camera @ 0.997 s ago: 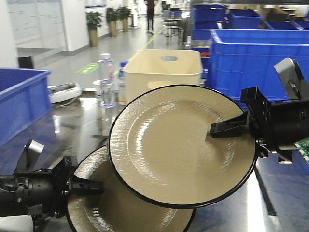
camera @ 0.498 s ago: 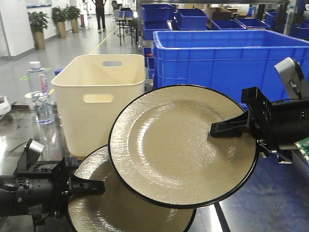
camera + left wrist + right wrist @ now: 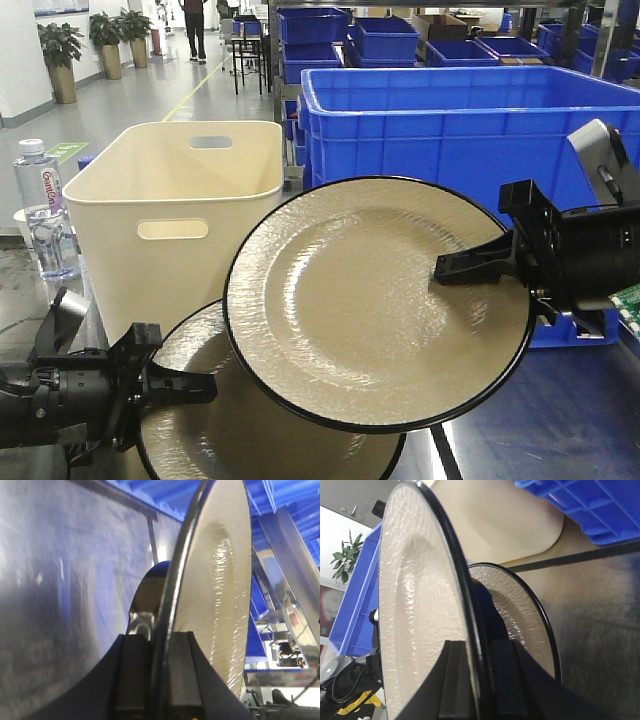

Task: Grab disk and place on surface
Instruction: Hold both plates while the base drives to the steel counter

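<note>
Two beige disks with black rims are held up in the front view. My right gripper [image 3: 450, 268] is shut on the right rim of the upper disk [image 3: 370, 310], which tilts toward the camera. My left gripper [image 3: 195, 388] is shut on the left rim of the lower disk [image 3: 230, 425], partly hidden behind the upper one. In the left wrist view the fingers [image 3: 135, 675] clamp the disk [image 3: 215, 580] edge-on above the glossy grey surface [image 3: 60, 580]. The right wrist view has its disk [image 3: 415, 610] between the jaws, the other disk [image 3: 520, 615] behind, and the surface [image 3: 600, 610] beyond.
A cream plastic tub [image 3: 170, 210] stands behind the disks at the left. A large blue crate [image 3: 440, 120] fills the back right, with more blue crates stacked farther off. A water bottle [image 3: 40, 210] stands at the far left. The dark surface [image 3: 560, 420] shows at lower right.
The background has slid left and come nearer: tub, bottle and blue crates shifted while both grippers and their disks kept the same place in view.
</note>
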